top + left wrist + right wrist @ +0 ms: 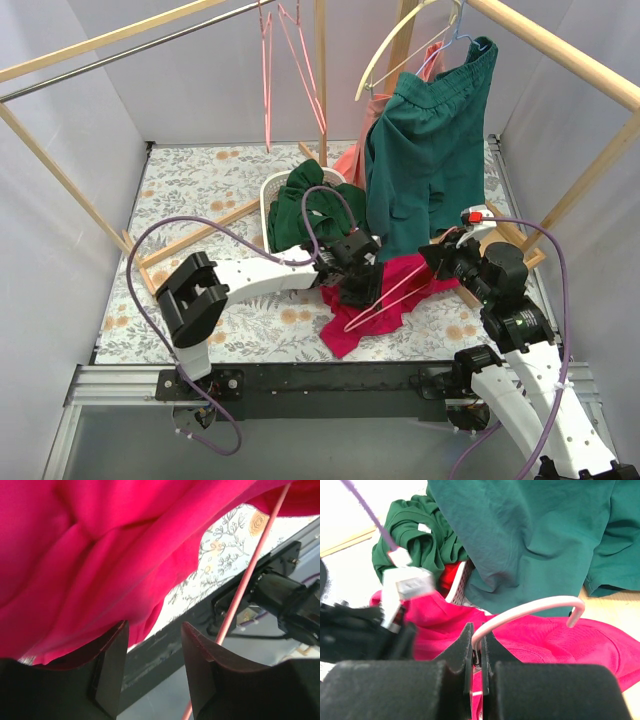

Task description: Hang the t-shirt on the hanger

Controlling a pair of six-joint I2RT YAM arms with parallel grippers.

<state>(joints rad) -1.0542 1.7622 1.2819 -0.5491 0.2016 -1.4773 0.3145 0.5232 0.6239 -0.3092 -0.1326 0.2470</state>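
Floral-patterned table [200, 190] beneath a wooden rail frame: the crimson t-shirt [365, 320] is seen crumpled at the near centre, just in front of a white basket [272, 190] stuffed with a dark green garment [300, 210]. The pale-pink hanger [385, 298] is laid diagonally across the t-shirt, its hook end raised toward the right. The neck of the hook is clamped between the closed fingers of the right gripper [477, 630], and the curved hook is shown just past the fingertips. The left gripper [152, 627] is held at the t-shirt's far left edge with its fingers parted. The cloth is draped just beyond the tips, and nothing is pinched between them. Teal-green shorts [425, 150] are hung behind, at right.
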